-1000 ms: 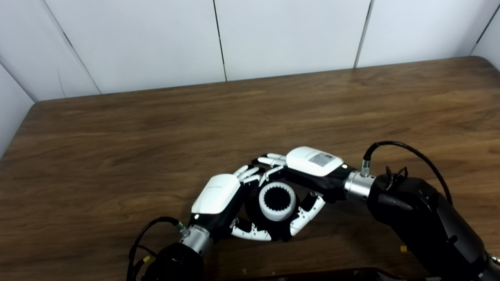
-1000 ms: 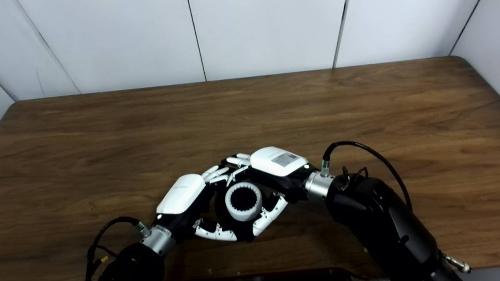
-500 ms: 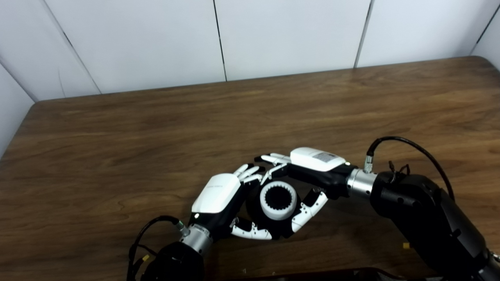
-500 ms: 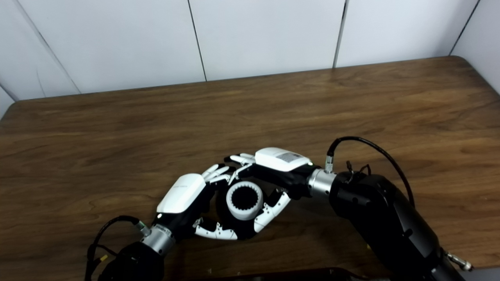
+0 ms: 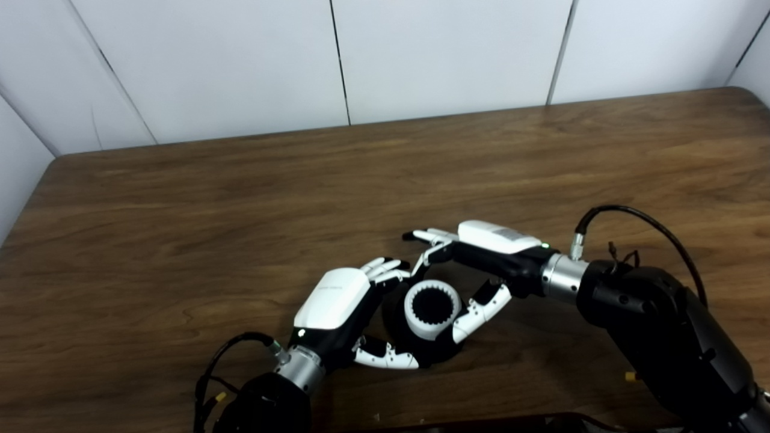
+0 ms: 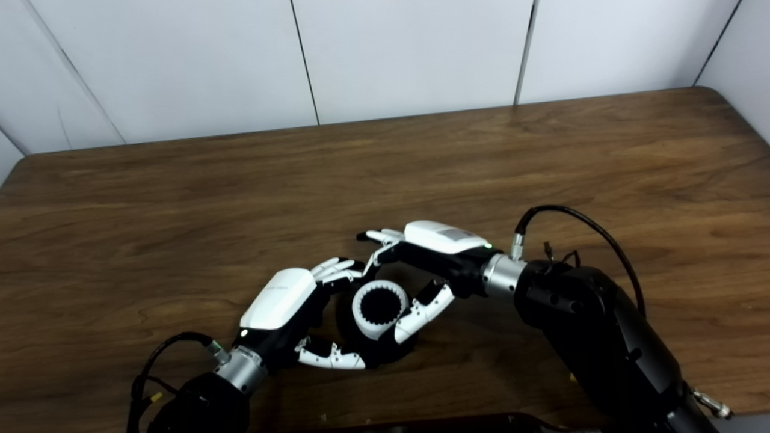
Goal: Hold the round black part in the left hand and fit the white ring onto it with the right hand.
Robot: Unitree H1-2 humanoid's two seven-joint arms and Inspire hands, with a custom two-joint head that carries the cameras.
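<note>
- The left hand (image 5: 337, 300) was clasped around the round black part (image 5: 421, 352), fingers curled over its far side and thumb under its near edge, holding it low over the wooden tabletop (image 5: 240, 198); whether the part touched the wood could not be told.
- The white ring (image 5: 432, 308), toothed on its inner wall, sat on top of the black part with its bore facing up at the cameras.
- The right hand (image 5: 481, 264) had changed most. A second earlier it lay close over the ring, its fingers crossing those of the left hand; now it had lifted and drawn back toward its own side.
- Its fingers (image 6: 379, 236) were spread and stretched out above and behind the ring, gripping nothing. Only its thumb (image 6: 421, 313) lay alongside the ring's right edge, and contact there was too close to judge.
- The ring had kept its place on the part while the hand withdrew, though the whole cluster had shifted slightly.
- Judging from that, the ring appeared seated and the fitting step looked close to finished; how deep it sat could not be confirmed, as the joint was hidden.
</note>
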